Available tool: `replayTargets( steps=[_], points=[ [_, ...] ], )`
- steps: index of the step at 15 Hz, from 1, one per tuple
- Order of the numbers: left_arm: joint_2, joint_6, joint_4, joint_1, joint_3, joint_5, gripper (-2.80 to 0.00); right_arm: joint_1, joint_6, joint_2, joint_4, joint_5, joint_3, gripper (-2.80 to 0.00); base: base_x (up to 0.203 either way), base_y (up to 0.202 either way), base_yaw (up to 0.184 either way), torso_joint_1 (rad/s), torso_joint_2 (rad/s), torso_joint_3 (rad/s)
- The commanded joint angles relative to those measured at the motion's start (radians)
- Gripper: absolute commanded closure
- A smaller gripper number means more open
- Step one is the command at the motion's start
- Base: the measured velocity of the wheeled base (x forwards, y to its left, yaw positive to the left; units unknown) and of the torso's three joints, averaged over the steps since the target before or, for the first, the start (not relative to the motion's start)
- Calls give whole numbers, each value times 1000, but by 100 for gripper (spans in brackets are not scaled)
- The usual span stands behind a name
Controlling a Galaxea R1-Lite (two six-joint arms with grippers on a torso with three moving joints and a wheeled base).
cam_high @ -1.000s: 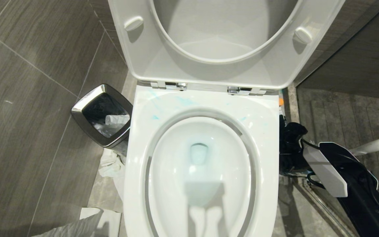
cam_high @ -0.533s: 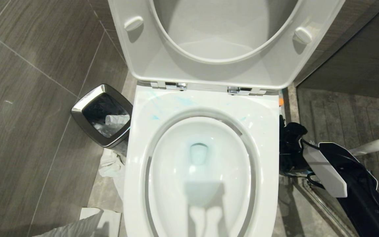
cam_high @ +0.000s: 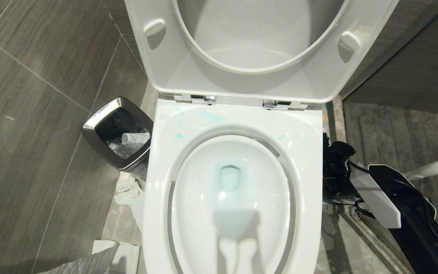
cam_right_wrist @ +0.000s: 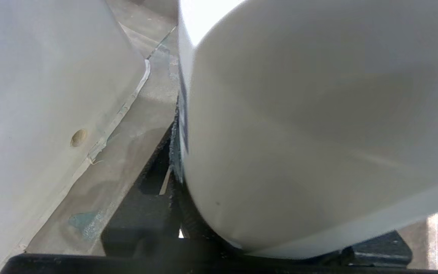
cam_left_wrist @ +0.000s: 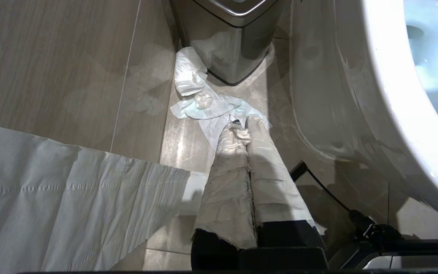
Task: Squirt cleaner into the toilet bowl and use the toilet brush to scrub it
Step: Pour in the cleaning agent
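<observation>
The toilet bowl [cam_high: 158, 182] stands open with seat and lid raised. Turquoise cleaner [cam_high: 213, 116] streaks the rim behind the basin, and the water [cam_high: 230, 179] is tinted. My right gripper [cam_high: 336, 169] reaches down beside the toilet's right side [cam_right_wrist: 44, 95]. It is shut on a wide white container [cam_right_wrist: 299, 133], with one finger [cam_right_wrist: 175, 152] against its side and the other hidden. The toilet brush handle [cam_high: 430, 169] sticks up just behind that arm. My left gripper [cam_left_wrist: 242, 129], wrapped in paper, hangs shut and holding nothing over the floor left of the toilet [cam_left_wrist: 375, 95].
A chrome-rimmed bin [cam_high: 118, 131] [cam_left_wrist: 230, 38] stands close to the toilet's left side. Crumpled tissue [cam_high: 127, 190] and a paper sheet [cam_left_wrist: 70, 190] lie on the floor there. A raised shower threshold [cam_high: 337, 114] runs along the right.
A small orange spot by the toilet's right rear corner has nearly vanished from the head view. The right arm and everything else stay where they were.
</observation>
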Motion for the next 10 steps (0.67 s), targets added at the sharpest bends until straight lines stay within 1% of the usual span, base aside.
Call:
replayTargets(
  steps=[1,4,7,10],
  points=[
    [0,0,-1,0,8,1,0,2,15,-1,-26,-2,0,0,0,0,0,0,0,0],
    [0,0,-1,0,8,1,0,1,20,-1,-89,-14,1,0,0,0,0,0,0,0],
    [0,0,-1,0,8,1,0,1,18,-19,-111,-52,1,0,0,0,0,0,0,0],
    [0,0,-1,0,8,1,0,0,19,-66,-131,-52,12,0,0,0,0,0,0,0]
  ],
)
